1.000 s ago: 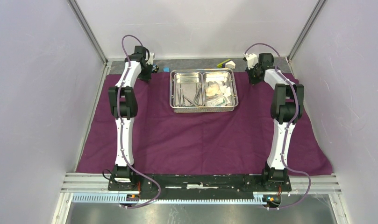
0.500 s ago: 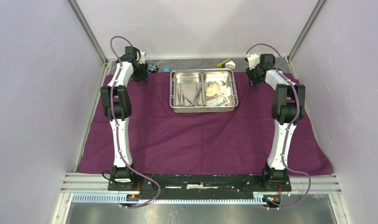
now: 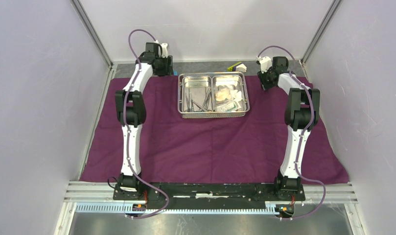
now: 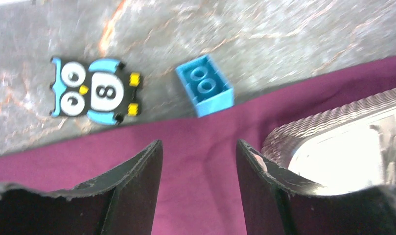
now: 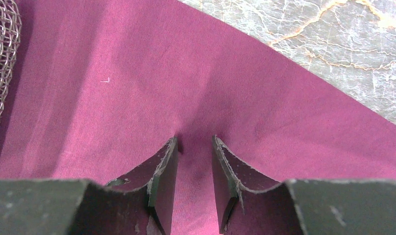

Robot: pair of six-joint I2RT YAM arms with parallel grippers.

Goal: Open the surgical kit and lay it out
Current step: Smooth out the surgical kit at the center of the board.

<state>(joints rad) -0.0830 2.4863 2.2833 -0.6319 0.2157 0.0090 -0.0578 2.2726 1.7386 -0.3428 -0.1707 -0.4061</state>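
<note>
The dark purple cloth [image 3: 210, 147] lies spread flat over the table. On its far half stands the steel two-compartment tray [image 3: 213, 75], with metal instruments [image 3: 198, 100] in the left half and white gauze and packets [image 3: 227, 95] in the right. My left gripper [image 3: 164, 66] hovers by the tray's back left corner. In the left wrist view this gripper [image 4: 199, 143] is open above the cloth [image 4: 63, 156] with nothing between its jaws. My right gripper [image 3: 264, 81] is low over the cloth [image 5: 137, 73] right of the tray. It [image 5: 195, 138] is open by a narrow gap and holds nothing.
A small blue block [image 4: 205, 90] and a black-and-blue owl piece [image 4: 93, 93] lie on the grey table just past the cloth's back edge. A yellow-green and white piece [image 3: 237, 65] lies behind the tray. The tray's mesh wall [image 4: 323, 122] is right of the left fingers. Walls close in on three sides.
My left arm swung out to the left, then back right toward the tray's back left corner. The right arm has barely moved. Cloth and tray lie as before.
</note>
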